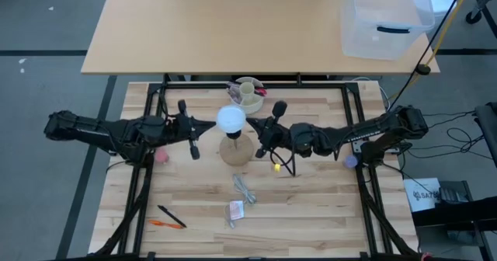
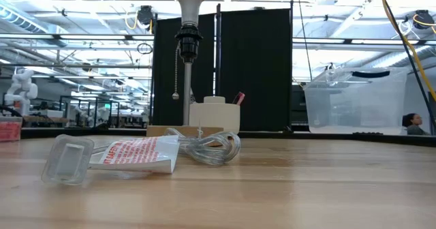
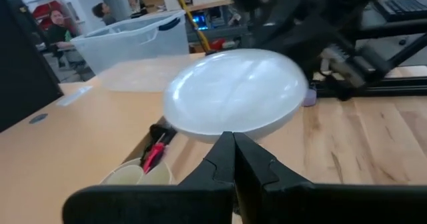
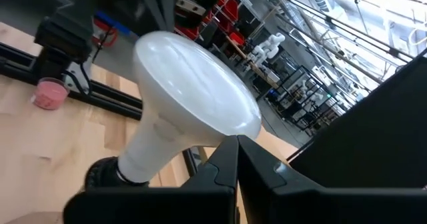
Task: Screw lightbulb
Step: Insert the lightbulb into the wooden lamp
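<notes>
The white lightbulb [image 1: 231, 119] stands upright over the tan round base [image 1: 234, 150], its neck [image 2: 188, 14] in the black socket [image 2: 189, 39]. My left gripper [image 1: 212, 126] comes level from the table's left, shut, its tips at the dome's left side. My right gripper [image 1: 251, 123] comes level from the right, also shut, its tips at the dome's right side. The dome shows large in the left wrist view [image 3: 233, 94] and the right wrist view [image 4: 193, 84]. In the low view only the dark undersides of both hands show at the top. My left gripper lays its shut fingertips [image 3: 233, 147] against the widest edge of the dome [image 3: 223, 132], coming level from the table's left. Nothing is between the fingers. The bulb stays upright in the socket. My right gripper sets its shut fingertips [image 4: 237, 151] against the opposite edge of the dome [image 4: 230, 129], level from the table's right. Nothing is pinched. The neck [image 4: 143, 154] runs down into the socket.
A cream cup with pens [image 1: 249, 95] stands just behind the base. A clear cord [image 1: 245, 187], a small packet [image 1: 235, 210] and two pens [image 1: 169, 218] lie toward the near edge. A pull chain [image 2: 176, 86] hangs from the socket. A clear bin [image 1: 384, 20] sits on the far table.
</notes>
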